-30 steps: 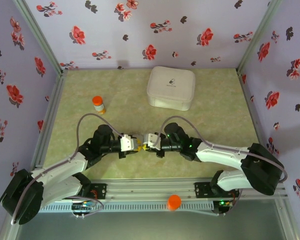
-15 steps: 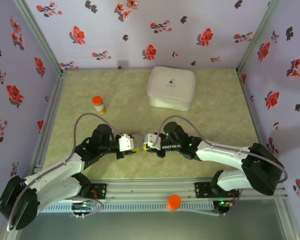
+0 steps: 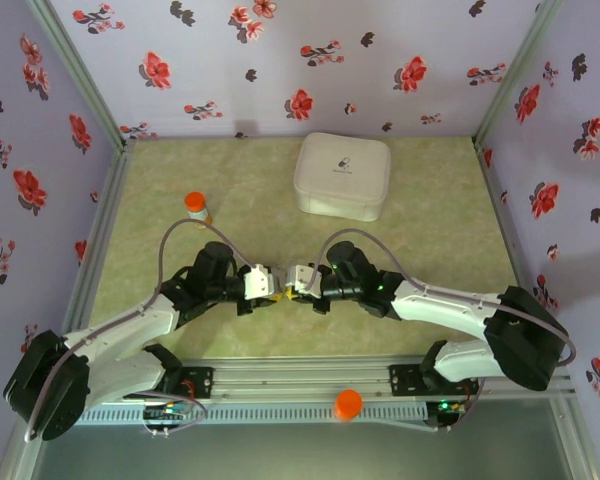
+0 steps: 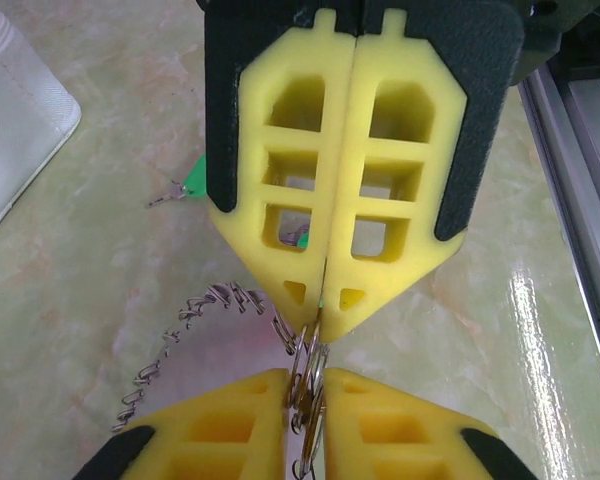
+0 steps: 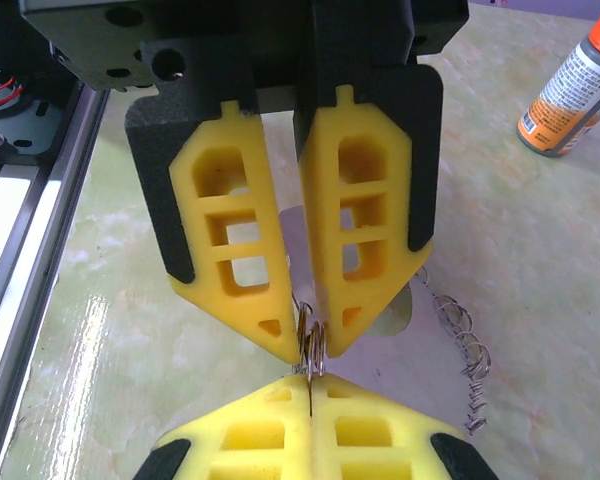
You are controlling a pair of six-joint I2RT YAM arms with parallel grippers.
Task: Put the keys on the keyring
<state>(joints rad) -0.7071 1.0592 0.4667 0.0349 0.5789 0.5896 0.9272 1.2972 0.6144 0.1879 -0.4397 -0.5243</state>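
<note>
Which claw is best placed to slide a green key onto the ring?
Probably the right claw, once free: shut, it still pinches the keyring that the left claw is closing on.

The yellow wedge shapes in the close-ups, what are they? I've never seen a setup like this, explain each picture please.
They are the fingers of two robot arms bolted at the near edge of a pale green marbled table. The wide picture looks down from above. Each close-up comes from a camera on one wrist, its own fingers at the bottom, the other arm's opposite. On the table stand a white square lidded box and a small orange-capped bottle; a tiny green-headed key lies loose. The right gripper pinches a thin metal keyring with a chain-like fringe. The left gripper, slightly open, meets it tip to tip; a green sliver there may be another key.
</note>
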